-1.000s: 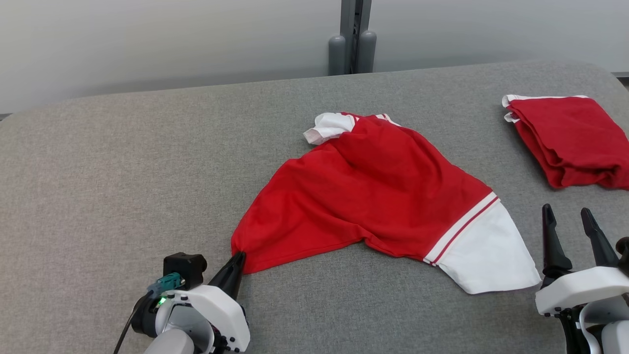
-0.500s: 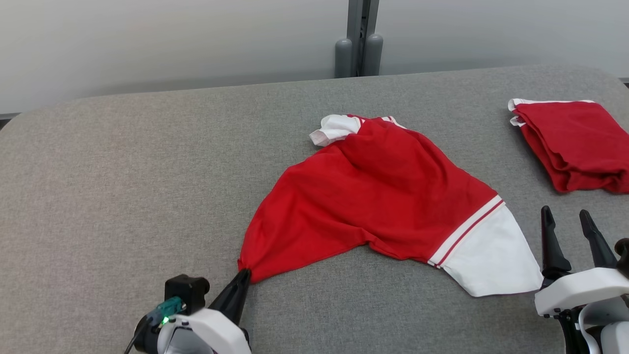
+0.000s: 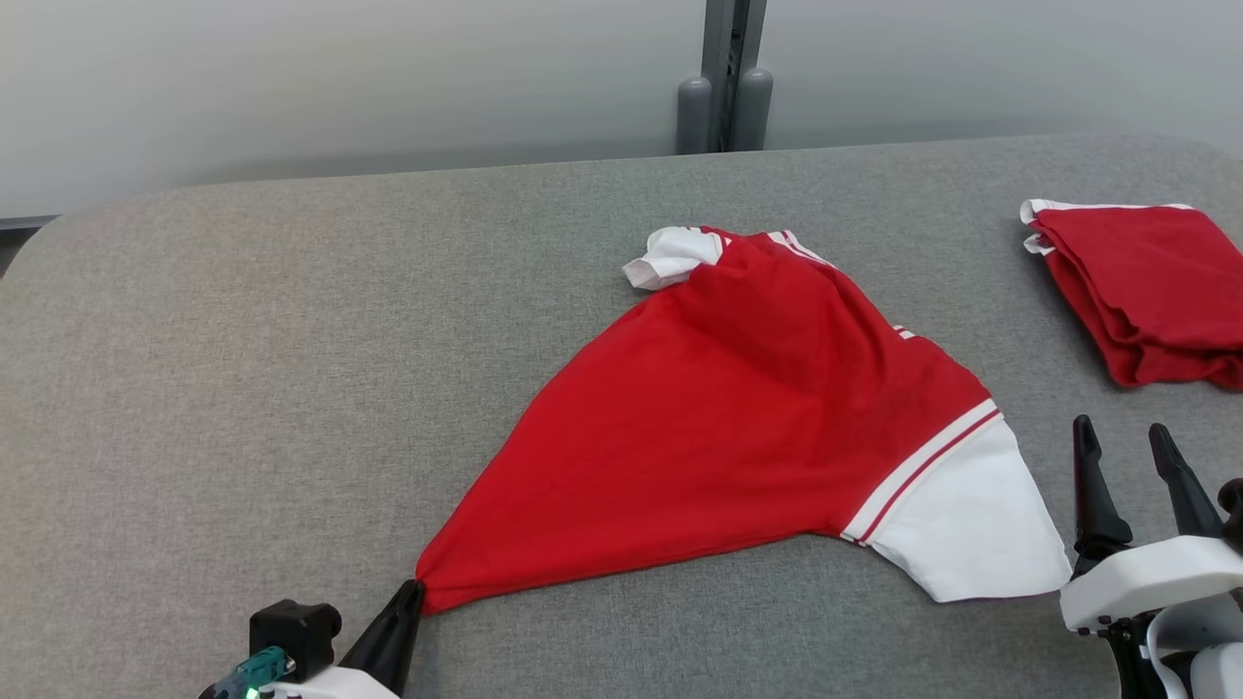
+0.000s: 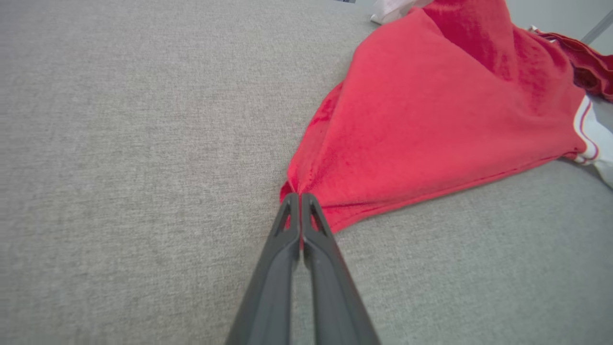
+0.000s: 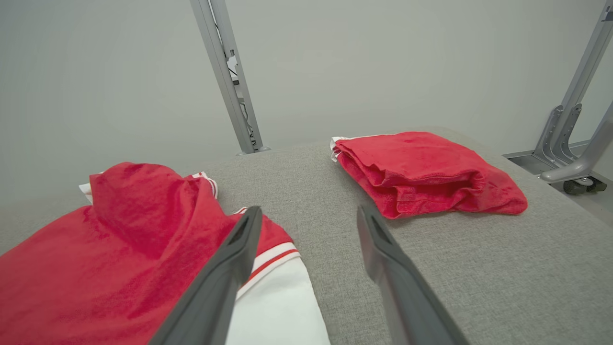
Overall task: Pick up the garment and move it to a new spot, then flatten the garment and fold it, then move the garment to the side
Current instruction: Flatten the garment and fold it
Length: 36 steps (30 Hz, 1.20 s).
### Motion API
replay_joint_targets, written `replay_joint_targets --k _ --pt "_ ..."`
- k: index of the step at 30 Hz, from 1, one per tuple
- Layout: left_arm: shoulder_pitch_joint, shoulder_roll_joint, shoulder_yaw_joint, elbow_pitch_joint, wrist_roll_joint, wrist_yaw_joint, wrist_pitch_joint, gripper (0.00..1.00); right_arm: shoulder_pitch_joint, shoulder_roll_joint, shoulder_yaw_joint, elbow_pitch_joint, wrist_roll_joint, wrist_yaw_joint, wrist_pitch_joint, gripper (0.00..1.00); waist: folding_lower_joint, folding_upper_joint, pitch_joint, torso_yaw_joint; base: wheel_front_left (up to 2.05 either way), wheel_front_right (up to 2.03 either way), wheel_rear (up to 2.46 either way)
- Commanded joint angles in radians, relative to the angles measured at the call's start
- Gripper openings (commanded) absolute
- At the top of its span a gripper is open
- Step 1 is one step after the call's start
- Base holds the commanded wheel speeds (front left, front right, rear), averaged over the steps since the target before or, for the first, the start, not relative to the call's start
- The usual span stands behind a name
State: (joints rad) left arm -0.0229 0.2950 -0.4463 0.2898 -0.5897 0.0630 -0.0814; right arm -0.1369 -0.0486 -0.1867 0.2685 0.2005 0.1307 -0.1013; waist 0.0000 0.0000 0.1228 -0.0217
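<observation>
1. On the grey padded table (image 3: 243, 369), the red garment (image 3: 738, 417) lies about mid-table and slightly to my right. It is drawn out to a point at its near-left corner.
2. My left gripper (image 3: 416, 590) has its fingers pressed together on that corner. The left wrist view shows red cloth gathered into creases right at the tips, so I read it as a pinch on the garment, low over the table.
3. My right gripper (image 3: 1120, 429) stands with its fingers spread and nothing between them, just beside the white sleeve (image 3: 971, 524) at the garment's near-right end.
4. The relation that matters is how the garment fans away from the left gripper, up and to the right. Its long axis runs from the pinched corner toward the white collar (image 3: 670, 257) on the far side, while the near hem runs across to the sleeve.
5. My judgement is that flattening needs a second hold at the sleeve end. The right arm is clearly the nearer one for it, and the left is well apart from it.
6. A folded red garment (image 3: 1146, 291) lies at the far right, apart from this one, and I would steer the right gripper away from it.
</observation>
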Motion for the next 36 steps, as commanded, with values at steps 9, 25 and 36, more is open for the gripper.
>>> replay_joint_targets --k 9,25,36 --pt "-0.004 -0.021 -0.013 0.021 -0.011 0.012 0.004 0.72 -0.005 -0.004 0.015 0.009 0.01 0.0 0.005 1.0 0.0 0.0 -0.005 0.0 0.0 0.0 0.0" --pt "-0.007 -0.022 0.057 -0.036 0.011 0.075 -0.141 1.0 0.01 -0.004 0.023 -0.03 -0.003 0.0 -0.045 1.0 0.0 0.0 -0.044 0.001 0.0 0.0 0.0" --pt "0.051 -0.072 0.116 -0.104 0.065 0.127 -0.183 1.0 0.062 -0.005 0.129 -0.073 -0.011 0.0 -0.078 1.0 0.0 0.0 -0.128 0.017 0.0 0.0 0.0"
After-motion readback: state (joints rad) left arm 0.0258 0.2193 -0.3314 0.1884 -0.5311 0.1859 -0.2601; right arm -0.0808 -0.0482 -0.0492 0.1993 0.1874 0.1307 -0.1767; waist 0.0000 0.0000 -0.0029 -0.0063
